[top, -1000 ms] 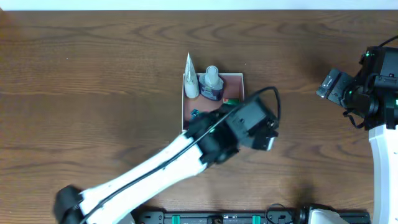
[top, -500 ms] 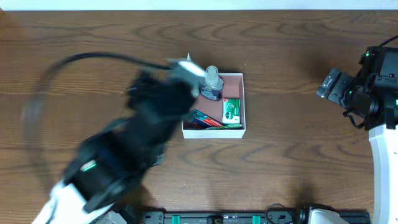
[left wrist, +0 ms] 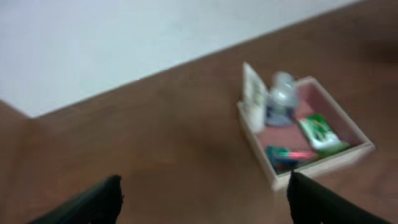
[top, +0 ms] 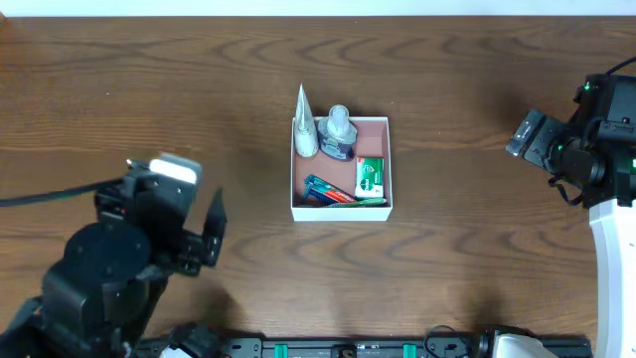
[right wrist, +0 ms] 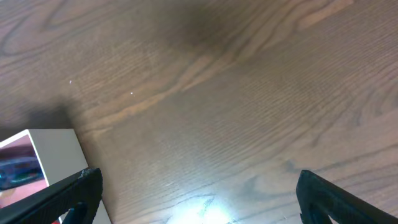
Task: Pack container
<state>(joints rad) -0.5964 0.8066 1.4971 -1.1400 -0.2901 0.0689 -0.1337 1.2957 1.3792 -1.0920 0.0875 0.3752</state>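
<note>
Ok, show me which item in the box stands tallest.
The white tube in the container's far-left corner: standing on end, its pointed tip tops the bottle beside it, while the green carton and blue-red packet lie flat.

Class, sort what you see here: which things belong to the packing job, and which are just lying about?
Belong to the job:
container; white tube, small bottle, green-and-white carton and blue-and-red packet, all inside it.

Not part of it:
wooden table; black rail at its near edge.

Wide-spread tool (right wrist: 200, 191) beside container (right wrist: 55, 154) corner
</note>
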